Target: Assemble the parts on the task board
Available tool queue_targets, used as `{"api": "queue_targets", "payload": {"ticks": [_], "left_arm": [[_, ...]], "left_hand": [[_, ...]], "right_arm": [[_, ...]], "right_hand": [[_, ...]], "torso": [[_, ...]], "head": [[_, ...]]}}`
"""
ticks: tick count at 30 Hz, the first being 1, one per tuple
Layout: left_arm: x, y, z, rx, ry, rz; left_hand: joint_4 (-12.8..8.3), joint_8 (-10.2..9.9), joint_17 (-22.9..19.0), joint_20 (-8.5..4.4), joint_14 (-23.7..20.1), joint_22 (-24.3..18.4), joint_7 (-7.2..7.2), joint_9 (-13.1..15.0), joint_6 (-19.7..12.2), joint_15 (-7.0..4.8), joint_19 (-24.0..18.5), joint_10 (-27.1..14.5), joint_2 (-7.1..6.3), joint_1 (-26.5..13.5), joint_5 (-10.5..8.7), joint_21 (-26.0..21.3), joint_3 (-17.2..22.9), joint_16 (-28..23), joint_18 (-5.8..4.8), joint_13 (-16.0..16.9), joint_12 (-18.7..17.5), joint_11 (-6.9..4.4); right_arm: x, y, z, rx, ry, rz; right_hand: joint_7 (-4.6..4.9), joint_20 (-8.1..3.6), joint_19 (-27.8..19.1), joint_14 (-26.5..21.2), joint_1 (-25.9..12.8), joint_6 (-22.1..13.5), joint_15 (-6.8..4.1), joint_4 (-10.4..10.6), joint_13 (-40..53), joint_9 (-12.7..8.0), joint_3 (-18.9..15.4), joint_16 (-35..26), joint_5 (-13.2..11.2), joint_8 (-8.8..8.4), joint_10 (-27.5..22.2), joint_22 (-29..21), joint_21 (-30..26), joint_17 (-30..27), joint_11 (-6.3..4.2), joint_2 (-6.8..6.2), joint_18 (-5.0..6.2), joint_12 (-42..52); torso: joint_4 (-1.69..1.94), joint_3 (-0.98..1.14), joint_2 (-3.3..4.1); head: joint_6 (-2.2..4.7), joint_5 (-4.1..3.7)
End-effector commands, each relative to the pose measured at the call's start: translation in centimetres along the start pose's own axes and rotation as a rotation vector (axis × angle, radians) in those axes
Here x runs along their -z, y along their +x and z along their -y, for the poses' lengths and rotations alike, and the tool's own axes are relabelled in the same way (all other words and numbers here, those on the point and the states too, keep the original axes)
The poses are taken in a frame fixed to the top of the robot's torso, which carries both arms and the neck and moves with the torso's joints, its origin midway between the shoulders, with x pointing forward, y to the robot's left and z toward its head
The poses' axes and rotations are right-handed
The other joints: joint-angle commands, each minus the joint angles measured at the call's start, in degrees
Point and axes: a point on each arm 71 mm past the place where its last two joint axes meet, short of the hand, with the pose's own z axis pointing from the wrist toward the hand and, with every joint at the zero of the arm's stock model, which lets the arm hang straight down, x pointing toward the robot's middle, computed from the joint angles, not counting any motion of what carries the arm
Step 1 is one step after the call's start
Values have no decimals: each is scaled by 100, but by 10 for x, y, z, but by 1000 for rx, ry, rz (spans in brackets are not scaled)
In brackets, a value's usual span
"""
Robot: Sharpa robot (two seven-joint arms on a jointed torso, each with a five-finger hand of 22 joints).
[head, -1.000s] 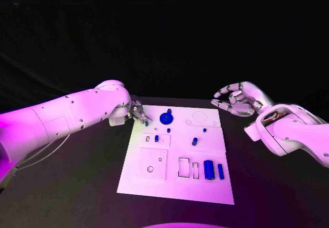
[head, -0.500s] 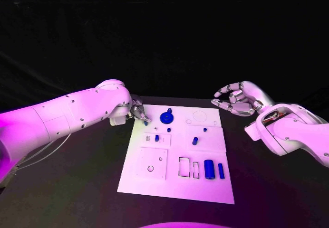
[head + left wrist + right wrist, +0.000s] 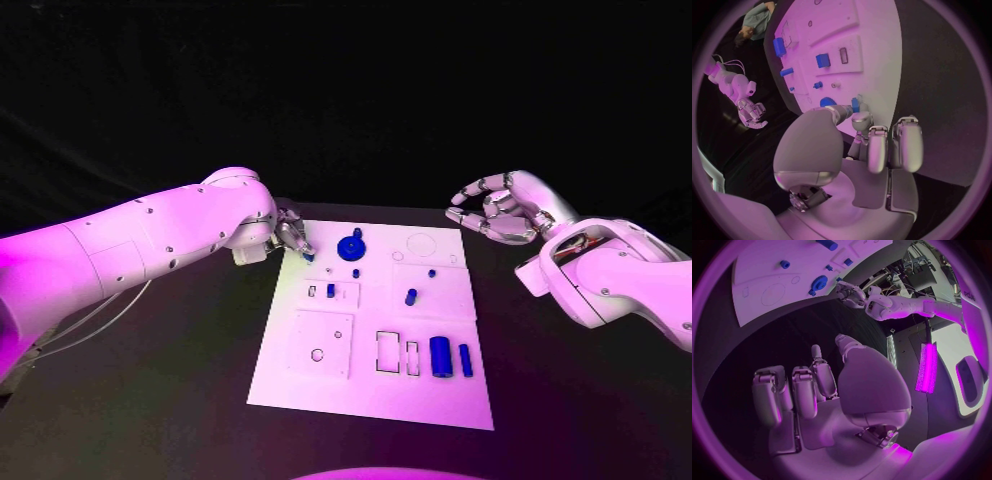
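Board: white rectangular task board [image 3: 310, 385] lies flat mid-table on the black table [image 3: 159, 400], long axis running away from the robot, far end tilted slightly to the robot's right.
Left hand: silver left hand [image 3: 293, 238] sits at the board's far left corner. In the left wrist view the fingertips [image 3: 856, 120] meet on a small blue peg [image 3: 855, 104] at the board's edge; it looks pinched, long axis roughly upright to the board, though the contact is partly hidden.
Right hand: silver right hand [image 3: 495, 215] hangs off the board's far right corner, well clear of it, fingers curled inward, nothing in them [image 3: 811, 390].
Round part: blue disc-shaped part with a knob [image 3: 351, 245] stands near the far end, just beside the left hand.
Small pegs: short blue pegs near the board's middle, one left of centre [image 3: 329, 291], one right of centre [image 3: 410, 297], long axes about upright to the board.
Near-end parts: thick blue cylinder [image 3: 440, 357] and thin blue bar [image 3: 464, 360] lie side by side at the near right, both pointing along the board's long axis.
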Motion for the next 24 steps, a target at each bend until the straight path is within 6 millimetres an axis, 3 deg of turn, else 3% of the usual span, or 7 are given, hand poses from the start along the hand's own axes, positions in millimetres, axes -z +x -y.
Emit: {"api": "queue_targets", "payload": {"ticks": [1,8,15,24], "left_arm": [[4,2,1,76,32,-6],[17,7,-5,114,50,-13],[32,17,-6,99,77,1],[37,36,-9,12,97,49]], "left_hand": [[-955,44,1509,-3,586,102,-39,314,6,2,-2,57,-30,-102,12,-25,1014,20,18,9,25,-2],[-1062,144,1509,-19,586,130,-68,365,37,-22,16,116,-101,-292,43,-12,1213,20,13,49,73,-29],[-1151,230,1509,-40,586,200,-103,402,79,-50,61,208,-184,-449,91,22,1370,20,-2,136,157,-62],[-1213,287,1509,-60,586,264,-129,419,119,-70,100,291,-255,-541,138,53,1498,20,-16,222,237,-87]], "right_arm": [[0,1,-1,2,-10,-5],[0,0,0,2,-7,-4],[0,0,0,1,-7,-5],[1,1,1,0,-6,-7]], "right_hand": [[-19,-39,543,499,-5,17,-36,-13,329,9,-24,-32,24,24,24,1437,-23,1135,-24,40,-54,6],[-19,-39,543,499,-5,17,-36,-13,329,9,-24,-32,24,24,24,1437,-23,1135,-24,40,-54,6],[-20,-40,542,497,-4,18,-37,-12,326,9,-24,-35,35,26,22,1436,-24,1127,-24,44,-54,3],[-20,-40,542,497,-4,18,-37,-12,326,9,-24,-35,35,26,22,1436,-24,1127,-24,44,-54,3]], "torso": [[4,-1,-2],[17,9,-13],[20,1,-6],[15,-7,-11]], "head": [[14,1],[-2,14],[-8,38],[-20,70]]}}
